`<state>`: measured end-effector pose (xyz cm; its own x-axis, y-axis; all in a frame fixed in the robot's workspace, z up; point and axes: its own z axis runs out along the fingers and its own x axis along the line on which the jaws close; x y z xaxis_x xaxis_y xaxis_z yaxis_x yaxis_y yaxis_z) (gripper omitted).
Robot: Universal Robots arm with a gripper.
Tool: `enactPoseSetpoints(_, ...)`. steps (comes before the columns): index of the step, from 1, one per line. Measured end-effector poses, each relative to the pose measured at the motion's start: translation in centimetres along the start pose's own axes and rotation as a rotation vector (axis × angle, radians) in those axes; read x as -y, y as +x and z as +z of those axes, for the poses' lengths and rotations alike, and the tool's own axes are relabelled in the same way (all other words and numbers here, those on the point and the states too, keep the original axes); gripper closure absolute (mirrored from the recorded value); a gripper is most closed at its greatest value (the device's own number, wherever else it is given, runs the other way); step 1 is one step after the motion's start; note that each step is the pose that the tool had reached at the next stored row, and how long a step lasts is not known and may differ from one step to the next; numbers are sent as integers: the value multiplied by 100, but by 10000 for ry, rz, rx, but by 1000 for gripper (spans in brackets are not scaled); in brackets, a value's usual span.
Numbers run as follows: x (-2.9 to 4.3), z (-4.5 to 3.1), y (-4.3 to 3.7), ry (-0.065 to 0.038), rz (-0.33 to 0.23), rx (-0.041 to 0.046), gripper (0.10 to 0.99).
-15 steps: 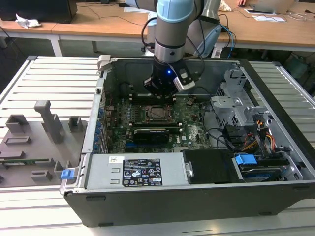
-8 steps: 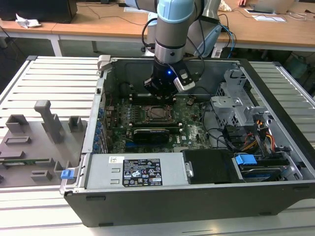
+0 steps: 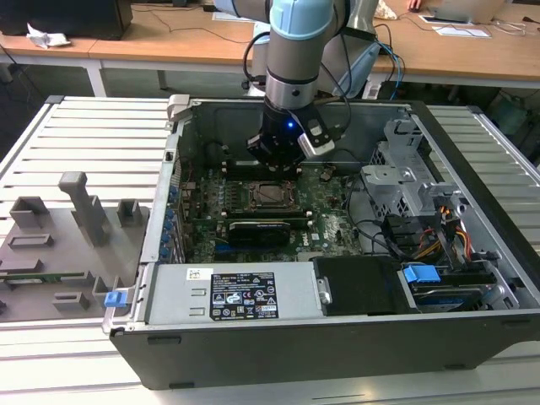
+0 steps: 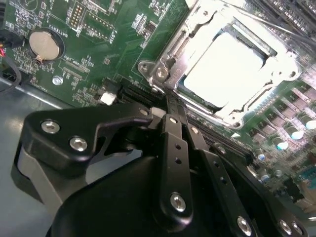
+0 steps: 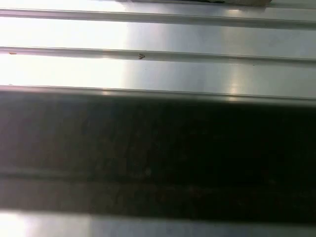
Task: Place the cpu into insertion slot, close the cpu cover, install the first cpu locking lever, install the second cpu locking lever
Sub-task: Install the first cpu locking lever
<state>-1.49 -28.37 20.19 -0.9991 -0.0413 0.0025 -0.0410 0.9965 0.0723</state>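
Going from the exterior view's left to its right: a grey fixture tray (image 3: pixel 59 245) with printed holders is sitting on the slatted table (image 3: pixel 93 135), well apart from the work. Next to it the open computer case (image 3: pixel 337 337) is lying on its side, with the green motherboard (image 3: pixel 329 219) showing inside.

The gripper (image 3: pixel 277 160) is hanging low over the board, just behind the insertion slot (image 3: pixel 272 194) as the exterior view shows it. In the second wrist view, the gripper (image 4: pixel 173 111) is pointing its black fingers (image 4: pixel 174 148) at the near edge of the socket, and the 2 fingers are lying pressed together with nothing between them.

The cpu (image 4: pixel 224 69) is already lying in the socket, its pale metal top glaring under the light. The cpu cover (image 4: pixel 173 59) is lying down flat around the chip, framing it through its square cut-out. A thin metal rod, which I judge to be a locking lever (image 4: pixel 170 96), is running along the socket edge right at the fingertips; whether it is fully latched, I cannot tell.

Risks as I am judging them:
- The tips are working very close to small board parts, so a sideways slip could be scraping components or the memory slots (image 4: pixel 217 138).
- A springy lever could be sliding off closed fingers and snapping upward.
- Pressing on the cover unevenly could be stressing the chip and pins beneath.
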Motion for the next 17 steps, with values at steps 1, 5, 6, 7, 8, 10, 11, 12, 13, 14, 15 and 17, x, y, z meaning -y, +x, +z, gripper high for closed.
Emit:
enactPoseSetpoints(1,3,5,-2,15,0,-11,980)
enactPoseSetpoints(5,2,-6,-4,14,2,-11,980)
enactPoseSetpoints(6,0,-34,-4,14,2,-13,980)
enactPoseSetpoints(7,-2,-55,-4,15,2,-14,980)
enactPoseSetpoints(8,-2,-65,-4,16,2,-15,980)
enactPoseSetpoints(10,-3,-67,-4,11,1,-12,980)
enactPoseSetpoints(11,3,-69,-4,14,-1,-15,980)
enactPoseSetpoints(12,18,-70,-3,14,1,-15,980)
enactPoseSetpoints(13,28,-70,-3,14,1,-14,980)
enactPoseSetpoints(14,34,-71,-2,14,2,-14,980)
enactPoseSetpoints(15,37,-71,-2,14,2,-14,980)
enactPoseSetpoints(17,46,-72,-2,14,2,-14,980)
